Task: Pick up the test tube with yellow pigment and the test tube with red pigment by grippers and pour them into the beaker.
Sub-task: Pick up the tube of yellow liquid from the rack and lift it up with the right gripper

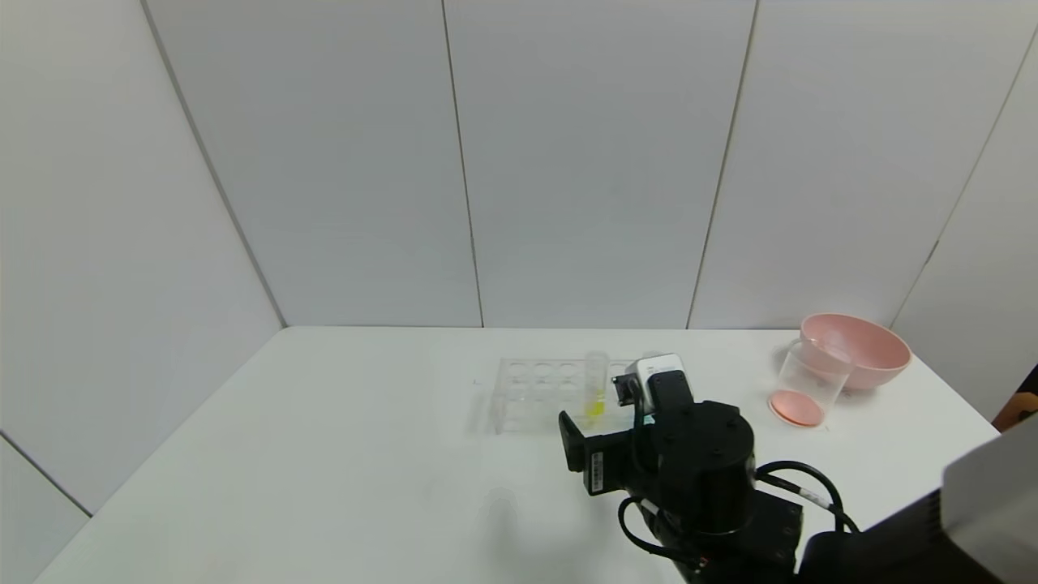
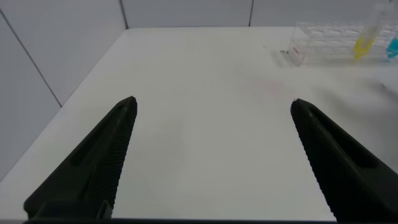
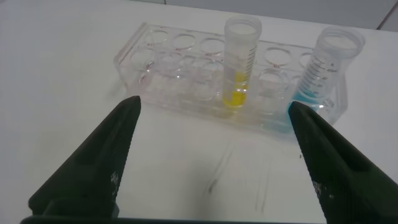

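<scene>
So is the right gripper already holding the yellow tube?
No, the right gripper is open, short of the test tube with yellow pigment, which stands in the rack.

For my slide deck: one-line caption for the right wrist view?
Open right gripper faces the yellow tube upright in the clear rack.

White table (image 1: 324,454) carries clear rack (image 1: 535,393), beaker (image 1: 811,385) (seemingly red-bottomed), pink bowl (image 1: 859,349).
</scene>
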Robot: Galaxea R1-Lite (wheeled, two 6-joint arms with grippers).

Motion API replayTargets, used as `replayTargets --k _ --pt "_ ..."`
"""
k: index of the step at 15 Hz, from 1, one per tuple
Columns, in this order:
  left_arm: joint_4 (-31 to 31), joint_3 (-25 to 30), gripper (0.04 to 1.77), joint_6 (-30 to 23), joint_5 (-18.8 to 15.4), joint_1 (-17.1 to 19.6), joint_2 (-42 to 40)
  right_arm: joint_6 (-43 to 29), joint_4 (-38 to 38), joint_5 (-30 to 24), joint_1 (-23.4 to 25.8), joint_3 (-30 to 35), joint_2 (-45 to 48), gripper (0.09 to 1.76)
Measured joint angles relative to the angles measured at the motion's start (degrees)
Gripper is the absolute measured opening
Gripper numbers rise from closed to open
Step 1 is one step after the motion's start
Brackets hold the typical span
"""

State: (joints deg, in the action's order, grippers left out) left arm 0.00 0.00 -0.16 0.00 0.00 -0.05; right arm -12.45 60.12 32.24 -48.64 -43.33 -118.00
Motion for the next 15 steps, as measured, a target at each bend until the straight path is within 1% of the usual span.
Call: replayTargets --k 2,8,10,14,15 --pt "0.00 0.00 1.76 0.00 0.00 0.00 0.00 -2.52 -0.60 -0.12 1.65 -4.02 -4.10 1.70" --pt "0.00 0.00 1.76 0.00 0.00 0.00 0.00 -3.28 -6.78 -1.49 7.00 -16.51 -11.37 1.70" --pt "0.00 0.00 1.76 0.00 0.00 0.00 0.00 -3.23 -7.72 -2.68 7.80 -18.69 -12.75 1.70" --pt "0.00 0.00 1.76 0.00 0.00 0.00 0.00 -2.99 -7.79 -3.95 8.18 -19.98 -14.06 1.69" --pt "0.00 0.00 1.76 0.00 0.00 0.00 0.00 -2.99 -7.88 -4.06 8.33 -20.21 -14.19 1.50"
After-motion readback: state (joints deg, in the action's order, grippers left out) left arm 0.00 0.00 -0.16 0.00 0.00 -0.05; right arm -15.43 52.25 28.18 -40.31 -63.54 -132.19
